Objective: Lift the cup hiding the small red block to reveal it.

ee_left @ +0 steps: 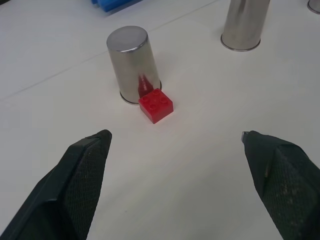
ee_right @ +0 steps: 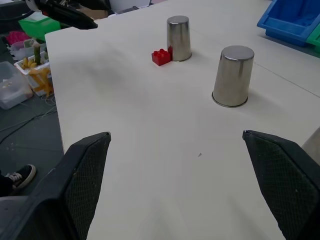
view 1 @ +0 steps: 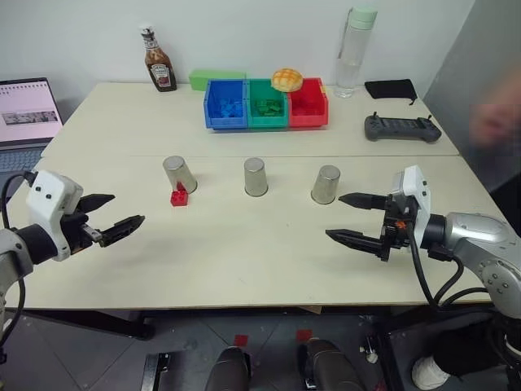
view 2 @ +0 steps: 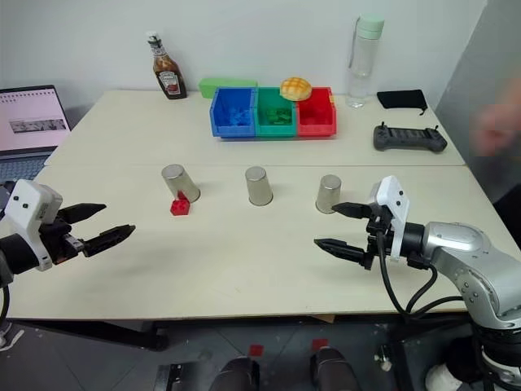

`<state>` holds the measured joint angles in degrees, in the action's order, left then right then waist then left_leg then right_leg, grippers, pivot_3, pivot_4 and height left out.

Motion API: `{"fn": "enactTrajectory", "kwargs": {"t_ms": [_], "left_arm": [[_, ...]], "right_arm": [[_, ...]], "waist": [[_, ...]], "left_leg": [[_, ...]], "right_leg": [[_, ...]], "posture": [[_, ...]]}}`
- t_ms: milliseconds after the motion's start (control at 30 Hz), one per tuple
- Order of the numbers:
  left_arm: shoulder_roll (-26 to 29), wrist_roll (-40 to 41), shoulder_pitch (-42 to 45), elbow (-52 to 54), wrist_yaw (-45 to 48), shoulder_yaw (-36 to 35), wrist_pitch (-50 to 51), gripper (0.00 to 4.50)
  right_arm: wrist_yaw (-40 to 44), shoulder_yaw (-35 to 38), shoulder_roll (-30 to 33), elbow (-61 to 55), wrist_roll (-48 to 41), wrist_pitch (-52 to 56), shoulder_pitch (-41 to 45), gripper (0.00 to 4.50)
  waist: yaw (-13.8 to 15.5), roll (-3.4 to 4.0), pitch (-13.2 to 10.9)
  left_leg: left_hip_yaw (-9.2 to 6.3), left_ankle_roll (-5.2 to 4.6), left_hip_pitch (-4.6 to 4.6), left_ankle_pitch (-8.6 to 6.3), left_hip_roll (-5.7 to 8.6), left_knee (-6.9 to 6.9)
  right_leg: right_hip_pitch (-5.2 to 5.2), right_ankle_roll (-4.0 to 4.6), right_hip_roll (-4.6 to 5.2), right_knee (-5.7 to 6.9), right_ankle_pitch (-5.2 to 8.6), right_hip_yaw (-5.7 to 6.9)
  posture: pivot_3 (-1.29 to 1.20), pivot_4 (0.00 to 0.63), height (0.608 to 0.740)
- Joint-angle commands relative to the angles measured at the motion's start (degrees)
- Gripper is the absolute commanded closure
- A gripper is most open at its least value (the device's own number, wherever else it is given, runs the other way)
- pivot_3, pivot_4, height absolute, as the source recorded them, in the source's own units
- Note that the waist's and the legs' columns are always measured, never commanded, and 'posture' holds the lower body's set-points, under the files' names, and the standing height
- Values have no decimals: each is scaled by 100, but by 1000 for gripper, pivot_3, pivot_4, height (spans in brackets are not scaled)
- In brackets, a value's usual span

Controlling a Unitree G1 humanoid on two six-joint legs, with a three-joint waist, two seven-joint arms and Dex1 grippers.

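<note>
Three silver metal cups stand upside down in a row on the table: left cup (view 1: 179, 173), middle cup (view 1: 256, 177), right cup (view 1: 326, 184). The small red block (view 1: 179, 197) lies uncovered on the table, right against the near side of the left cup (ee_left: 134, 65). My left gripper (view 1: 129, 208) hovers open and empty near the table's left front, pointing toward the block (ee_left: 156, 105). At the right front, my right gripper (view 1: 334, 216) hangs open and empty, just in front of the right cup.
Blue, green and red bins (view 1: 265, 103) sit at the back with a bun (view 1: 286, 79) on them. A ketchup bottle (view 1: 159, 61), water bottle (view 1: 356, 50), controller (view 1: 402, 128) and black pouch (view 1: 391, 88) line the far side. A laptop (view 1: 28, 114) stands left; a person's blurred hand (view 1: 498, 122) is at the right.
</note>
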<state>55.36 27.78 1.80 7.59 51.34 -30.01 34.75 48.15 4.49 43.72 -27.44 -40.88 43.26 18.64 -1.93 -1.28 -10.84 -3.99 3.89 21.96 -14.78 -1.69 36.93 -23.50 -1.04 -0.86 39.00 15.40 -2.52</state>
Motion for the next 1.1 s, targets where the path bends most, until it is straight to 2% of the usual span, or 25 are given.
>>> {"fn": "enactTrajectory", "kwargs": {"t_ms": [33,1100], "left_arm": [[89,19,73,-1,-22,-204,-71,68],[160,-134,76,-121,70,-164,-185,68]], "right_arm": [[-55,139,26,-240,-152,48,13,0],[-75,-24,-7,-163,-77,-2,127,0]], "waist": [[1,0,0],[1,0,0]], "left_leg": [[0,0,0,0,0,0],[0,0,0,0,0,0]], "right_leg": [[0,0,0,0,0,0],[0,0,0,0,0,0]], "posture": [[0,150,740],[0,150,740]]}}
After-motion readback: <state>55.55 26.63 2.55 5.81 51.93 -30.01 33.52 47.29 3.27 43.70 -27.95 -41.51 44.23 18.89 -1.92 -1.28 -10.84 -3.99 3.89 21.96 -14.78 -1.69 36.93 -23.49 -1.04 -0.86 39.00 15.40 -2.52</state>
